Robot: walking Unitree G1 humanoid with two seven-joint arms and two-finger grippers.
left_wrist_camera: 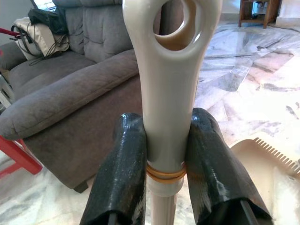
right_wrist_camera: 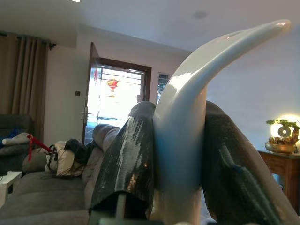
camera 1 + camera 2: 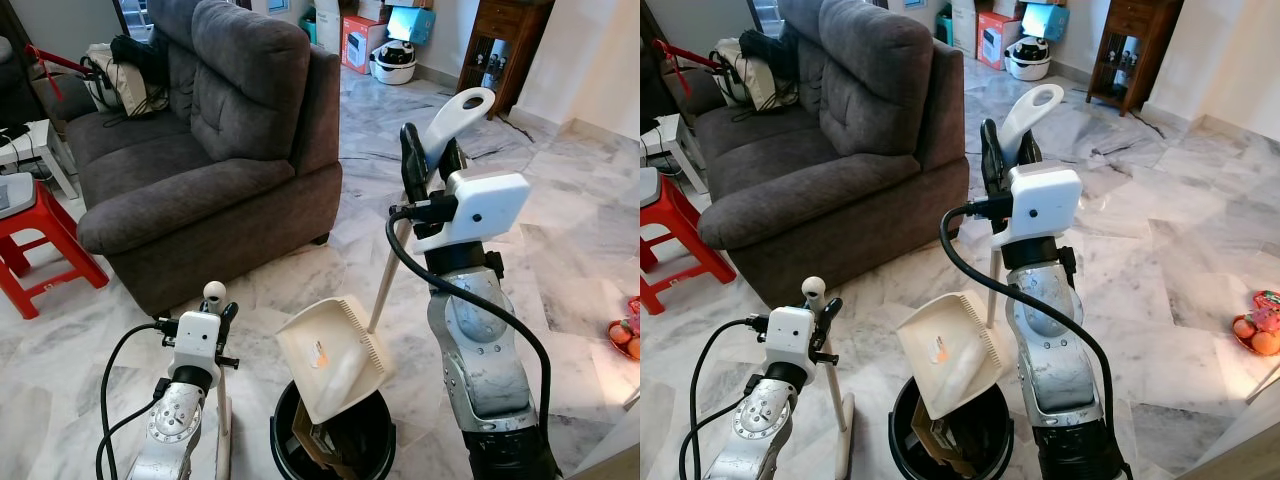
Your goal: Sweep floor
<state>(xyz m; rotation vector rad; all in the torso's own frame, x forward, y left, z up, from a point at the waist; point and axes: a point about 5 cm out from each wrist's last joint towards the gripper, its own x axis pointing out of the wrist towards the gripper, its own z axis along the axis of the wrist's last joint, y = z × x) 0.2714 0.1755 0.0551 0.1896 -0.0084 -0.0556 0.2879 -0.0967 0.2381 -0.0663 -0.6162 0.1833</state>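
Over one bin (image 3: pixel 370 440), one dustpan (image 3: pixel 335 355) tilts.

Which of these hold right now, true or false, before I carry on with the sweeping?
1. The right end effector grips the dustpan handle. True.
2. The dustpan lies flat on the floor. False: it is tilted, with its lower edge in the black bin.
3. The left end effector is open and empty. False: it is closed on the broom handle.
4. A grey sofa stands ahead on the robot's left. True.
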